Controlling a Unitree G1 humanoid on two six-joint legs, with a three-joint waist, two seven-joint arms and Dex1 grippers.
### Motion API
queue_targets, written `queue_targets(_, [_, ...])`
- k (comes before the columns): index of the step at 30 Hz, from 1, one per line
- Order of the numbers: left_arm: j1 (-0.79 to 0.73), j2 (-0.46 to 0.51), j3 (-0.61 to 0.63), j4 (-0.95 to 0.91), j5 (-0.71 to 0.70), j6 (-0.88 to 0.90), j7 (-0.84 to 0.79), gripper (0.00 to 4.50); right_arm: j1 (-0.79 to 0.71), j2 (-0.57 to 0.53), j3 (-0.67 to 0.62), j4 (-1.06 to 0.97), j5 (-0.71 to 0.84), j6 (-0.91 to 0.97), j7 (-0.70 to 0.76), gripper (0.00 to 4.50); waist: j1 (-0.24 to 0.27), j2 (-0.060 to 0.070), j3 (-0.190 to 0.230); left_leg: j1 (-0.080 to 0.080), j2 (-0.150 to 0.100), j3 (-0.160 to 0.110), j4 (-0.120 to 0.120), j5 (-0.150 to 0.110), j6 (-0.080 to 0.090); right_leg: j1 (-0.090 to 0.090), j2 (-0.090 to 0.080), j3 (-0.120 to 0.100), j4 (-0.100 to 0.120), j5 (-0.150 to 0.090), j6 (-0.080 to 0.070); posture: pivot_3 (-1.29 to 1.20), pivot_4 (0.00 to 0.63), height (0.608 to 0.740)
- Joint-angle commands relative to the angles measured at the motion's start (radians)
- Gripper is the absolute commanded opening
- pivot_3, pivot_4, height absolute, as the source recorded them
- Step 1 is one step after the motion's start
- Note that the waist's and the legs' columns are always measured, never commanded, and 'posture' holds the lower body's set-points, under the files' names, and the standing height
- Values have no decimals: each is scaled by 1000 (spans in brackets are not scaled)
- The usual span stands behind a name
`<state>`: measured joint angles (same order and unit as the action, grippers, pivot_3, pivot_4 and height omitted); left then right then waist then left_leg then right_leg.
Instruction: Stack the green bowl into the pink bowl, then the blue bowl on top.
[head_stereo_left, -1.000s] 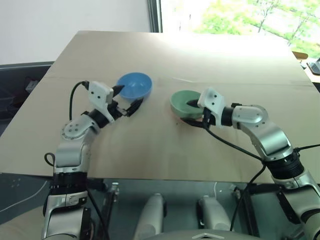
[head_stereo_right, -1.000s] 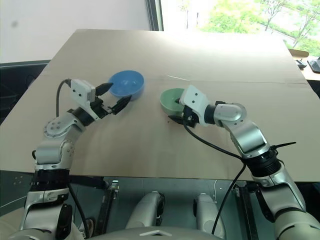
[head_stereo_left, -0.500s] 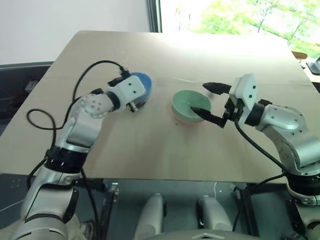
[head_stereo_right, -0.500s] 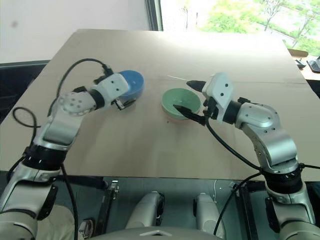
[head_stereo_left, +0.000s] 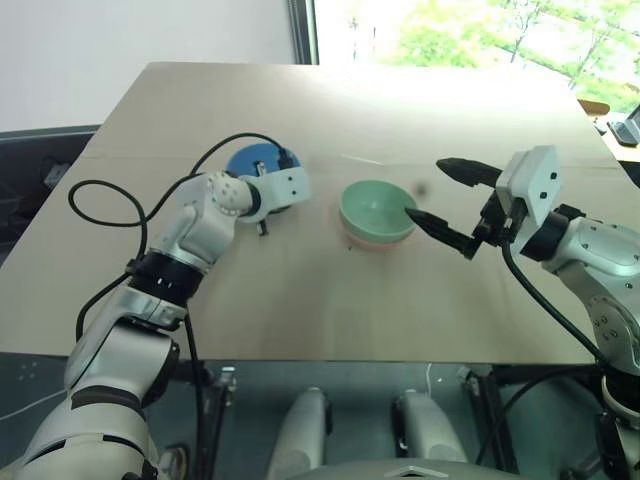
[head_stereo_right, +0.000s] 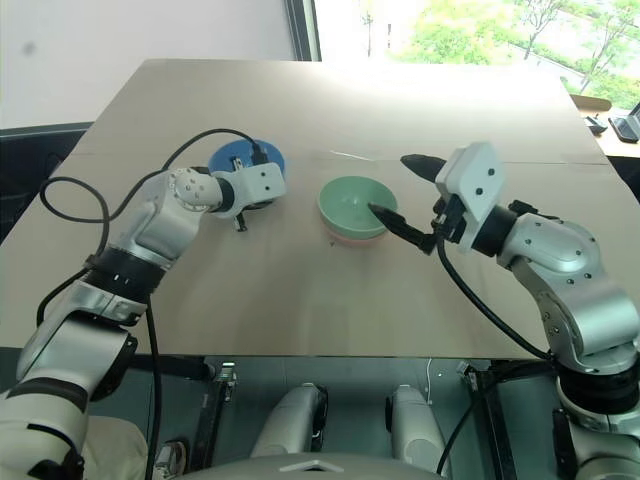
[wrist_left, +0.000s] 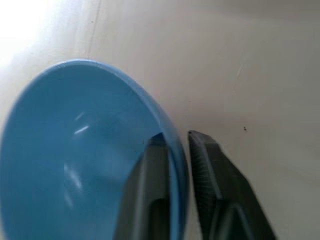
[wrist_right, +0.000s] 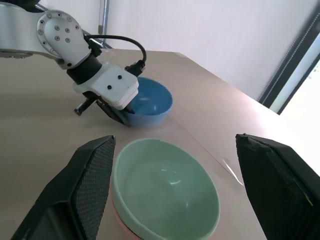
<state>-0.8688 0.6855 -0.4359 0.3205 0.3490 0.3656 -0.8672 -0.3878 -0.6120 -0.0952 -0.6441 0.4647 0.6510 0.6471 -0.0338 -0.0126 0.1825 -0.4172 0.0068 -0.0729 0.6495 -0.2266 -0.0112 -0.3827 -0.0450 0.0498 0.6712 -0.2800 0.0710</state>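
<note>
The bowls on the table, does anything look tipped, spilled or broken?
Nothing stands out. The green bowl sits level, nested in the pink bowl. The blue bowl stands upright on the table, the left gripper shut on its rim. The right gripper is open beside the stack.

Tan table (head_stereo_left: 300, 310) is lit strongly at its far edge by a window (head_stereo_left: 470, 30) showing green trees; white wall (head_stereo_left: 130, 35) is seen far left.
</note>
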Motion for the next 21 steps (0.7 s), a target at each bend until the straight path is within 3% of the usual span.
queue_targets(1, [-40, -5, 51, -45, -45, -11, -59, 270, 17, -18, -56, -51, 22, -3, -22, 4013, 0, 0, 0, 0, 0, 0, 0, 0, 0, 0, 0, 0, 0, 0, 0, 0, 150, 740])
queue_targets(13, [-96, -46, 151, -207, -190, -85, -129, 270, 130, -81, -138, -125, 63, 23, -52, 4013, 3, 0, 0, 0, 0, 0, 1, 0, 0, 0, -1, 0, 0, 0, 0, 0, 150, 740])
queue_targets(21, [-103, -89, 153, -250, -363, -205, -314, 270, 232, -135, -262, -191, 119, 71, -78, 4013, 2, 0, 0, 0, 0, 0, 1, 0, 0, 0, 0, 0, 0, 0, 0, 0, 150, 740])
